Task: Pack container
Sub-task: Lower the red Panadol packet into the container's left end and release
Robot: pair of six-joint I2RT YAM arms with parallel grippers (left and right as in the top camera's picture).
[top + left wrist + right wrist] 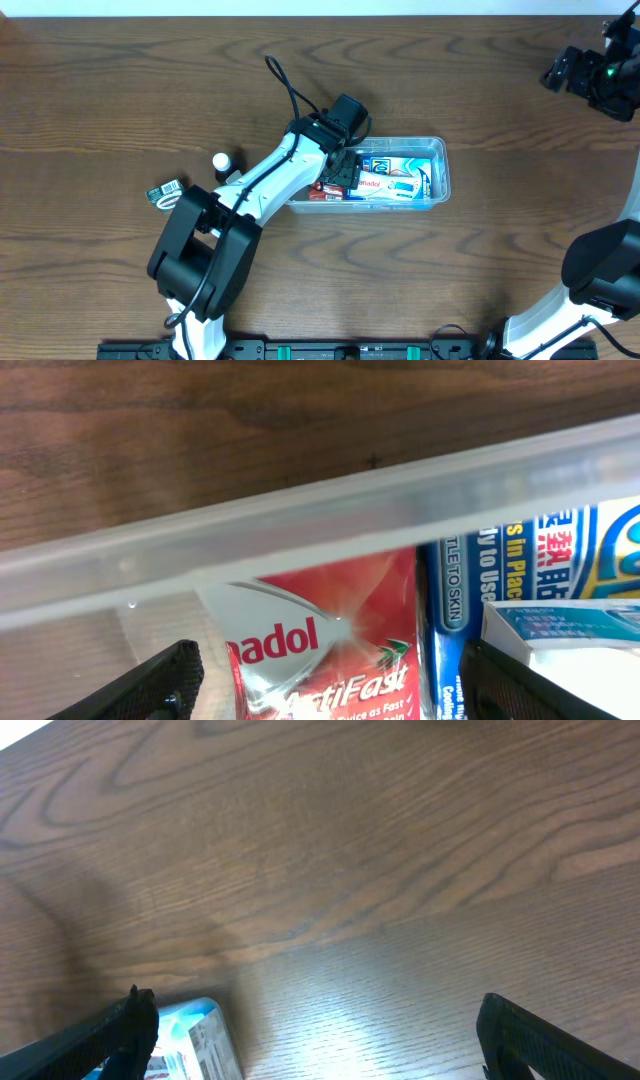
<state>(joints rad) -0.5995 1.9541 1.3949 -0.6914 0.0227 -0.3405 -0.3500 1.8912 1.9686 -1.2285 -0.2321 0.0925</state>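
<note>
Wood table (120,80), one clear container (444,170)

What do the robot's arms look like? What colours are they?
Both arms have smooth white tube-like parts joined by chunky, rounded black joints. The left arm has a thin black cable looping out near its wrist. The right arm has a small green light glowing on its black end. The fingers are flat, black and dull, not shiny.
</note>
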